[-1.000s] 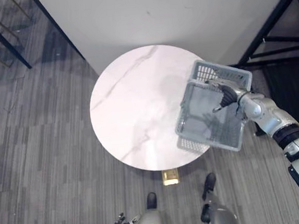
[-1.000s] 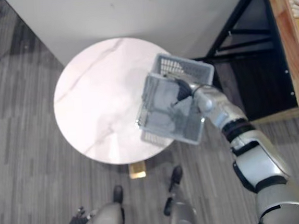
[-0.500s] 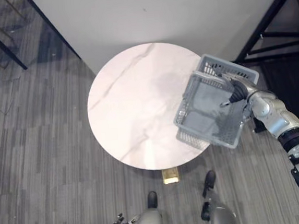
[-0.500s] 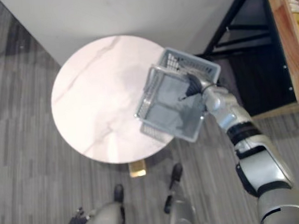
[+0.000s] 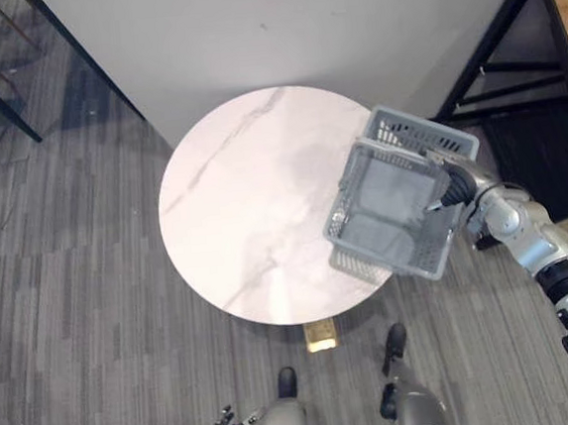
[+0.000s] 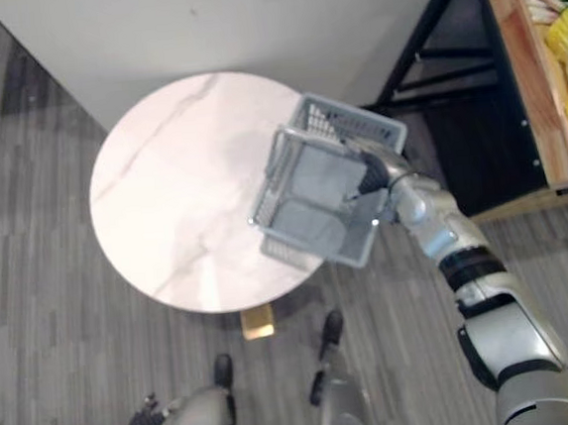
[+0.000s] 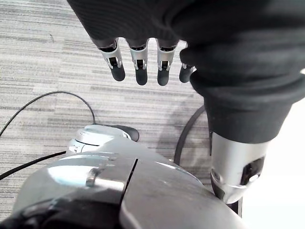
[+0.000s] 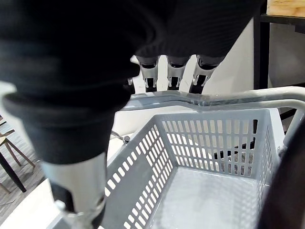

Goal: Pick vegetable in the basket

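With your right hand [image 5: 458, 185] open at its handle [image 8: 214, 99], the grey basket [image 5: 393, 208] overlaps the round table's [image 5: 233, 197] right edge, partly out over carpet. You have bare marble to its left and a black frame [image 5: 488, 39] close on its right. Pale vegetables [image 6: 567, 34] lie on the wooden shelf [image 6: 516, 83] beyond, well apart from the basket. Your left hand [image 7: 138, 67] hangs low, fingers loosely straight.

Even, diffuse overhead light is illuminating the scene. The white round table [image 5: 234, 207] is reflecting a soft glare patch near its front edge. The grey basket [image 5: 403, 212] is casting a faint, soft-edged shadow across the table's right edge.
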